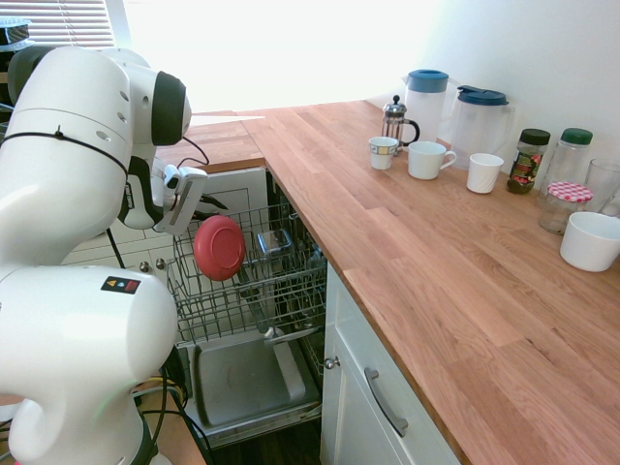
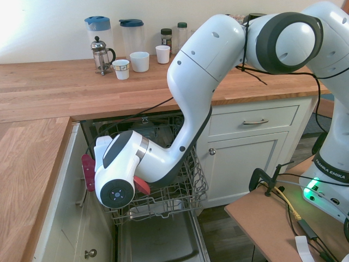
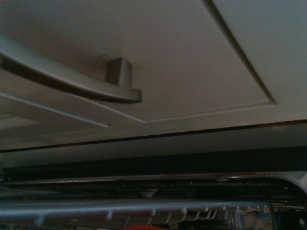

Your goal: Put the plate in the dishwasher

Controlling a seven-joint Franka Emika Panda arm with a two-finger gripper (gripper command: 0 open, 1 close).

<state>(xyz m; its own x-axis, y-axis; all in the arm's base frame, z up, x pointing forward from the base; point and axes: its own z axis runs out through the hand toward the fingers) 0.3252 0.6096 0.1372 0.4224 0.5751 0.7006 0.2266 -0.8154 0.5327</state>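
The gripper (image 1: pixel 199 225) meets the round, smooth coral-red plate (image 1: pixel 219 248) at its rim, though whether its fingers clasp it or stand loose I cannot tell. The plate stands on edge in the dishwasher (image 1: pixel 291 291) rack (grey wire grid), beside the warm plank-wood counter (image 1: pixel 436 252).

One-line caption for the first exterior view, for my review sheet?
Franka arm's gripper at a coral-red plate standing on edge in the pulled-out wire rack of the open dishwasher.
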